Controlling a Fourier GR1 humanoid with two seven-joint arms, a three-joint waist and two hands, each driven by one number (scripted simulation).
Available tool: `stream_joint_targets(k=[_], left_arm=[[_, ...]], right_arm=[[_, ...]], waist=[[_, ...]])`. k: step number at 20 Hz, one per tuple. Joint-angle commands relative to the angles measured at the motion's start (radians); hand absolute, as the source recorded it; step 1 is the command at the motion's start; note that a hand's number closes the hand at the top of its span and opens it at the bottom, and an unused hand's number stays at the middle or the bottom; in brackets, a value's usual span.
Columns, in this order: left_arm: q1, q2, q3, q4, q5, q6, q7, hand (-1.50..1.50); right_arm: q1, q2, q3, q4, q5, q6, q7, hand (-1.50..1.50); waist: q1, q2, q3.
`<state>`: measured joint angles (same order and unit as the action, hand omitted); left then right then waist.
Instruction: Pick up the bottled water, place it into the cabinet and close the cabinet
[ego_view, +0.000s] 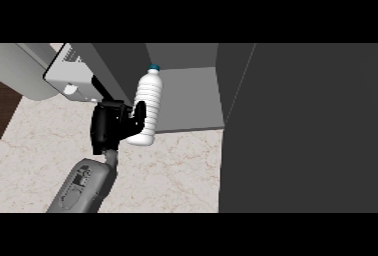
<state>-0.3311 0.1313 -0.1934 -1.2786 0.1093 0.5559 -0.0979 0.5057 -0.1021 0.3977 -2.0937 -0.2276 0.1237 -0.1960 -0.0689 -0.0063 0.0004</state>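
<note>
Bottled water (148, 107) stands nearly upright, tilted a little, right beside the left robot hand (114, 122), whose black fingers (139, 111) curl round the lower half of the bottle from its left side. The bottle is white and ribbed along its body, with a small teal cap at the top; its rounded base hangs just above the worktop (170, 170), level with the lower edge of the robot hand. The grey forearm (85, 187) runs down from the robot hand toward the lower edge of the view.

Under and around the robot hand lies a pale, marbled stone worktop. Just right of the robot hand, behind the bottle, is the open cabinet (184, 97), a grey box whose inside shows a flat floor and back wall; the bottle's upper part stands in front of this opening, at its left side. A dark grey panel rises just above the robot hand, at the cabinet's left edge. Farther right, a large dark cabinet door (303, 130) fills that side of the view. Up and left of the robot hand sits a light grey appliance (66, 75) with a vent grille. At the far left edge a strip of dark wooden floor (7, 105) shows.
</note>
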Motion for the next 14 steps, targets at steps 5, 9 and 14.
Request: stream_joint_targets(k=[5,9,14], left_arm=[[-0.29,-0.023,-0.018,0.193,-0.083,0.033,0.063,1.5],[-0.274,0.027,-0.044,0.234,-0.16,0.062,0.058,1.5],[-0.282,0.045,-0.052,0.257,-0.227,0.133,0.089,1.5]], right_arm=[[-0.02,-0.004,-0.01,0.013,-0.019,0.007,0.015,-1.5],[-0.041,0.007,-0.008,0.042,-0.004,0.006,-0.003,-1.5],[-0.033,-0.006,-0.01,0.05,-0.006,0.02,-0.015,-1.5]], waist=[[-0.053,0.031,0.0],[-0.049,0.033,0.0],[-0.067,0.037,0.001]])
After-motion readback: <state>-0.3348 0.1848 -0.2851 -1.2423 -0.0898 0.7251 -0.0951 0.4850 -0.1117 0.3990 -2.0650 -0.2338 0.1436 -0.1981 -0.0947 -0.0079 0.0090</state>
